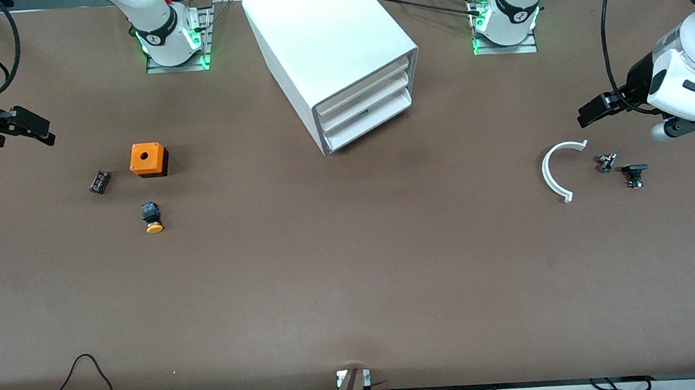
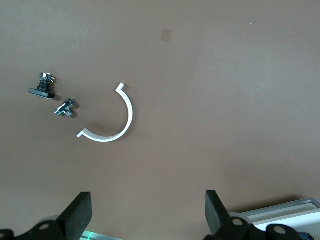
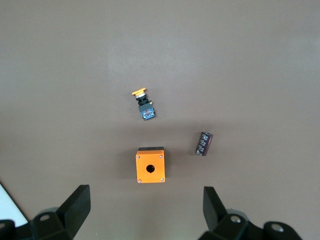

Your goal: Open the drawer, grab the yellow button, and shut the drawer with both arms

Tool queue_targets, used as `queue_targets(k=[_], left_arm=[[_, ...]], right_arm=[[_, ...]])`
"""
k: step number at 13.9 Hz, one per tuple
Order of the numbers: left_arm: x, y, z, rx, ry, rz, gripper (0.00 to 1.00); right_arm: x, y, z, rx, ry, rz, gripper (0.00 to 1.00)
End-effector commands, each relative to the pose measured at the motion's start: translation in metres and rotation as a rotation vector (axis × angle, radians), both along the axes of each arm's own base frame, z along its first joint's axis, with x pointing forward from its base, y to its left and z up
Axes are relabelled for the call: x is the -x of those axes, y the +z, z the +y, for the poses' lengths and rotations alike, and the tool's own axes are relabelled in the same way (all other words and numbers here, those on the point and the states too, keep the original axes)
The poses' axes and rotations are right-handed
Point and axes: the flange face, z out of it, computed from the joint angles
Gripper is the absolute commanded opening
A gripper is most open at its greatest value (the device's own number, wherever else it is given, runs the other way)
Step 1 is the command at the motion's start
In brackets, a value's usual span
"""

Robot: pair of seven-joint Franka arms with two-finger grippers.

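Note:
The white cabinet (image 1: pixel 336 47) stands between the two arm bases, and its three drawers (image 1: pixel 365 110) are shut. The button (image 1: pixel 152 218), a black body with an orange-yellow cap, lies on its side on the table toward the right arm's end, nearer the front camera than the orange cube (image 1: pixel 148 159). It also shows in the right wrist view as the button (image 3: pixel 144 105). My right gripper (image 1: pixel 38 129) hangs open over the table's end by these parts, nothing between its fingers (image 3: pixel 75 207). My left gripper (image 1: pixel 586 115) hangs open over the other end, empty.
A small black cylinder (image 1: pixel 99 181) lies beside the orange cube (image 3: pixel 150 165). Toward the left arm's end lie a white arc piece (image 1: pixel 559 169), a small metal part (image 1: pixel 606 163) and a black part (image 1: pixel 634 174). Cables run along the table's near edge.

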Motion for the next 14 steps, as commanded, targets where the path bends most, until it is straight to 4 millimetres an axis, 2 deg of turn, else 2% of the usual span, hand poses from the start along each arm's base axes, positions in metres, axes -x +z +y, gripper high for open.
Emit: queue_targets(k=[1,6,14], left_arm=[[-0.0009,0.0034,0.0032,-0.017,-0.015,0.002,1.0],[-0.0008,0.0034,0.0023,-0.018,-0.013,0.002,1.0],[-0.0009,0.0034,0.0032,-0.018,-0.012,0.002,1.0]], right_arm=[[0.0018,0.0012,0.0036,-0.012,0.011,-0.014,1.0],[0.0011,0.0056,0.0047,-0.006,0.01,-0.021,1.0],[-0.0075,0.0004,0.0086,-0.008,0.011,-0.008,1.0]])
